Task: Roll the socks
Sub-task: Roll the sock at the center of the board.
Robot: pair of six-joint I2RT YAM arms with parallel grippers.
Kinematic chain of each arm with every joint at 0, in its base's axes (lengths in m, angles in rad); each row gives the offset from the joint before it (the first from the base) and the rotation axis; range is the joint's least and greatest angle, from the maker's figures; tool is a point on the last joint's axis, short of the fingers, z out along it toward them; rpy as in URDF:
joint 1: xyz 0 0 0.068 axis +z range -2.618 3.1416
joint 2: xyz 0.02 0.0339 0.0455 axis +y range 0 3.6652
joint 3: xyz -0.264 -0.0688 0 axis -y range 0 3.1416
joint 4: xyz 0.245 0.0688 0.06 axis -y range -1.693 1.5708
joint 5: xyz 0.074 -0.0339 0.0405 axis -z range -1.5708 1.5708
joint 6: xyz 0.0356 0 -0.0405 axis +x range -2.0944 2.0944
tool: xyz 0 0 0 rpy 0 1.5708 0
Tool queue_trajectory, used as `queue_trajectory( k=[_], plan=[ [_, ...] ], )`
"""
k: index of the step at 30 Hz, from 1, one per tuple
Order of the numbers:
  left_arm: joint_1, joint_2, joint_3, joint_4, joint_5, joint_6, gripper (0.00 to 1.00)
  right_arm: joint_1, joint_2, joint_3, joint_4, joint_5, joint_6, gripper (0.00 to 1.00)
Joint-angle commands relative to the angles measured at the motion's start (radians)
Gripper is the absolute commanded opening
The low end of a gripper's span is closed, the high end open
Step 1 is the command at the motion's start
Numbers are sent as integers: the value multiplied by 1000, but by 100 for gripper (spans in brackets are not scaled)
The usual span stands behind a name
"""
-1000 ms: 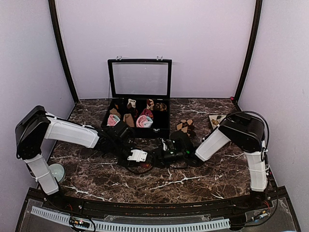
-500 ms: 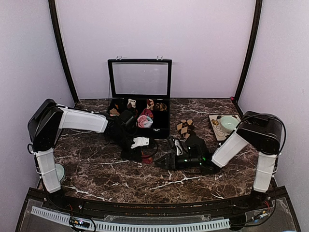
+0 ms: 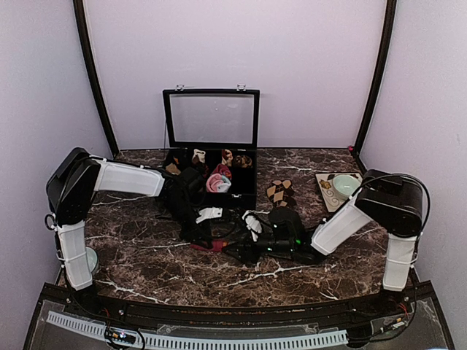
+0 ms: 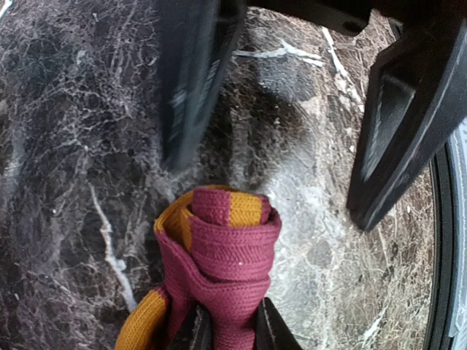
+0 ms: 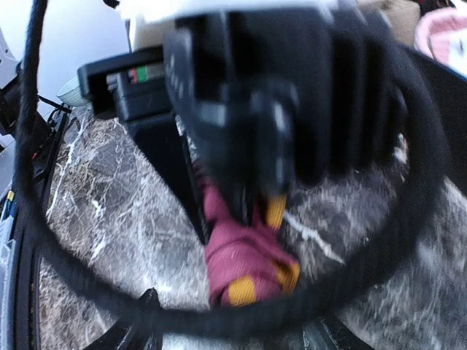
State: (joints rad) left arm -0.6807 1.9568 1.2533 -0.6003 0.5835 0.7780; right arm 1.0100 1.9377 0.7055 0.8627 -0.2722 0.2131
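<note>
Dark marble counter [image 3: 146, 270] lies beneath the magenta sock [image 4: 230, 248], near its middle, the rolled end pinched by the left pincer [image 4: 232, 332] (the right pincer [image 4: 271, 182] stands spread just beyond it). With one narrow grip, the springy coil could likely unwind if that pinch slackens.

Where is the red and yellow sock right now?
Seen from above, the sock is near the middle of the table, just in front of the black box, rolled up and pinched in the left tool.
</note>
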Motion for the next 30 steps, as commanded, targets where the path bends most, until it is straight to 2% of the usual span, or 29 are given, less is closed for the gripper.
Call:
queue_trajectory(
  k=[1, 7, 16, 23, 25, 27, 30],
  plan=[
    [-6, 53, -58, -156, -3, 10, 23, 7, 60, 85, -17, -18, -101, 60],
    [-6, 33, -73, -146, 30, 34, 23, 10, 115, 130, -37, -45, -112, 56],
    [-7, 13, -71, -102, 23, 33, 25, 13, 170, 151, -24, -193, -51, 46],
    [-6, -28, -109, 18, -17, -40, 30, 18, 194, 148, -52, -221, -9, 22],
    [-6, -45, -124, 51, -22, -54, 31, 20, 207, 159, -78, -220, 3, 24],
    [-7, -49, -127, 58, -21, -56, 32, 21, 218, 165, -102, -206, 16, 34],
    [-6, -43, -125, 45, -21, -65, 32, 22, 207, 116, -7, -178, 53, 40]
  ],
)
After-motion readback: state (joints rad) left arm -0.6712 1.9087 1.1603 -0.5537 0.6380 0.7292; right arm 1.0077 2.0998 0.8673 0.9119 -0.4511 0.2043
